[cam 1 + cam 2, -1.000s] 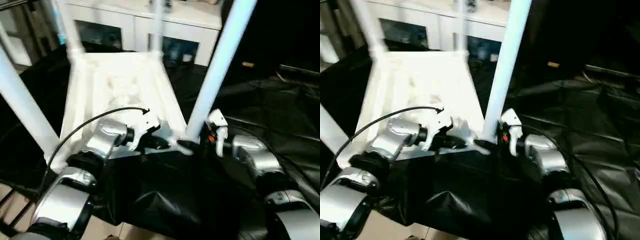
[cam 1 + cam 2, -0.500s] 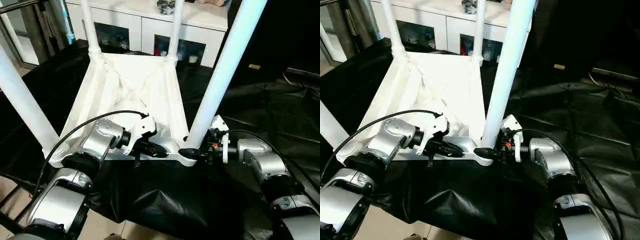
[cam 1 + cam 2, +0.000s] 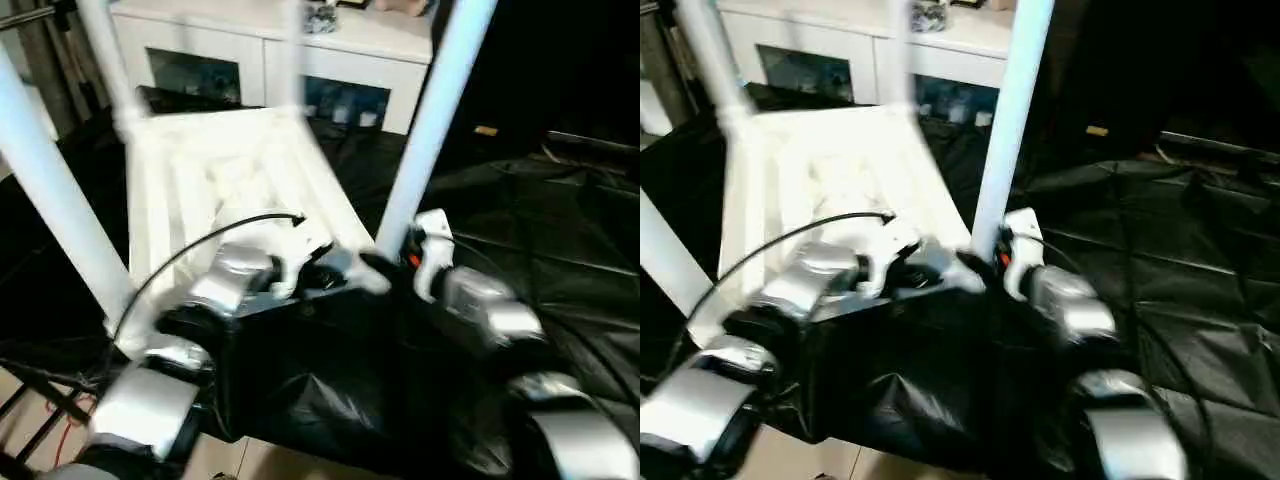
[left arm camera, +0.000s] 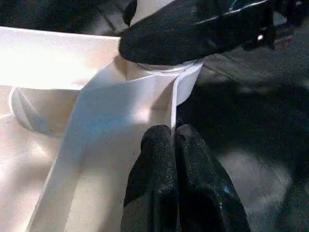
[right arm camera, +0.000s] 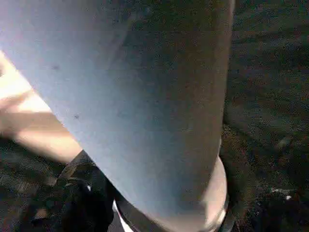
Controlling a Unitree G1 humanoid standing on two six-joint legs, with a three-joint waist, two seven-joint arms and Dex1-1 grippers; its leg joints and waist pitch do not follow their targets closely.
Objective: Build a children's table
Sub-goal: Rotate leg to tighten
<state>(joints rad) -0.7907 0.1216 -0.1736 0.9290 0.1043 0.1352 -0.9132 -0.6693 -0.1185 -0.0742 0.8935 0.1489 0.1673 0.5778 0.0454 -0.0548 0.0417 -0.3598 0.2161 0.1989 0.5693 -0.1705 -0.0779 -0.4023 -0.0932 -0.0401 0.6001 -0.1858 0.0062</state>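
**Both grippers working at the near right corner of the upturned table**

Looking down from the head: seeing the children's table [image 3: 230, 170] lying upside down on the black sheet [image 3: 560, 220], ribbed underside facing up, legs rising past the top of the picture, with a white cabinet [image 3: 270, 50] standing behind.

Looking along the left wrist: catching what the head views are blurring. Keeping the left gripper [image 4: 172, 133] with jaws pressed together, tips touching the thin edge of the rim [image 4: 145, 92] just beside the corner socket [image 4: 186, 79]. Showing also one black finger [image 4: 193, 31] of the right gripper [image 3: 385, 268] lying across the near right leg [image 3: 432, 110] right above that socket.

Looking along the right wrist: seeing that same leg up close, running down into its ring, with the jaws clamping it at the base.

Counting:
- one tabletop;
- four legs, all seated: near left [image 3: 50, 190], far left [image 3: 105, 60], far right [image 3: 292, 50], near right;
- two grippers;
- one cabinet;
- one sheet.

Comparing with half a second ago: finding the whole picture shifted and smeared, so reading a move of the camera. Still holding both grippers at the same corner, left on the rim, right on the leg.
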